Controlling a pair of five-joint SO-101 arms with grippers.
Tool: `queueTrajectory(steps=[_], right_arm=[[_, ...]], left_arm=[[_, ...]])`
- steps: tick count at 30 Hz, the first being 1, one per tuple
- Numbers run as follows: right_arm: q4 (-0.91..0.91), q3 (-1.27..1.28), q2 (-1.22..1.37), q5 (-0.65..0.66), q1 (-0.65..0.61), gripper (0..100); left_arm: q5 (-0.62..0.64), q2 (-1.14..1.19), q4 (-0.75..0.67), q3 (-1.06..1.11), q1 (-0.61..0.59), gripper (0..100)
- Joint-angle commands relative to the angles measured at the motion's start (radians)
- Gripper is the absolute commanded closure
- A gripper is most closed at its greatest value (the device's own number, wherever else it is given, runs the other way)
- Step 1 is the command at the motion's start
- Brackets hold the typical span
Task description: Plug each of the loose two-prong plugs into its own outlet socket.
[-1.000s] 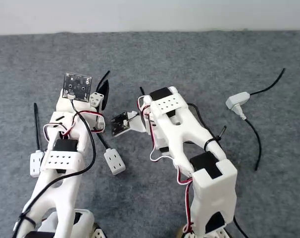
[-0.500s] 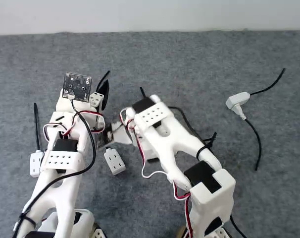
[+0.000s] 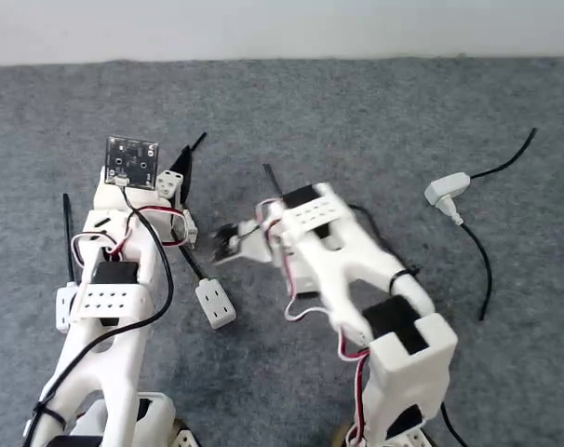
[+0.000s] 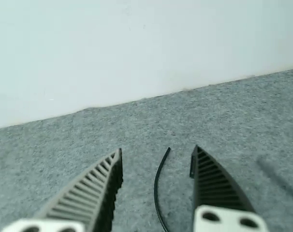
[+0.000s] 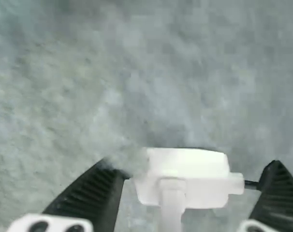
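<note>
A white outlet socket with a plug point(image 3: 447, 191) already in it lies on the grey carpet point(image 3: 356, 121) at the far right, well apart from both arms. The plug's black cable point(image 3: 487, 270) trails toward the near edge. Another white outlet socket point(image 3: 215, 304) lies between the arms, and a third socket point(image 3: 68, 307) lies just beside the left arm's outer side. The right gripper point(image 5: 191, 170) hangs low over the carpet, fingers spread wide, with a white block point(image 5: 185, 176) in the gap; plug or socket, I cannot tell. The left gripper point(image 4: 156, 151) also has its fingers spread, a thin black cable end point(image 4: 158, 186) lying on the carpet between them.
</note>
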Motion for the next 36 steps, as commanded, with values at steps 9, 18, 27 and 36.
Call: queueTrajectory(steps=[9,18,27,36], right_arm=[[-0.002,0.025,-0.007,0.195,0.481,60.1],[0.077,0.018,-0.019,0.273,0.558,60.1],[0.091,0.025,-0.159,0.132,0.343,60.1],[0.012,0.199,-0.214,0.091,0.197,60.1]], left_arm=[[0.012,-0.012,-0.031,-0.016,-0.008,77],[0.012,-0.009,-0.031,-0.016,-0.003,77],[0.011,-0.003,-0.032,-0.016,-0.003,77],[0.011,-0.003,-0.032,-0.016,-0.002,77]])
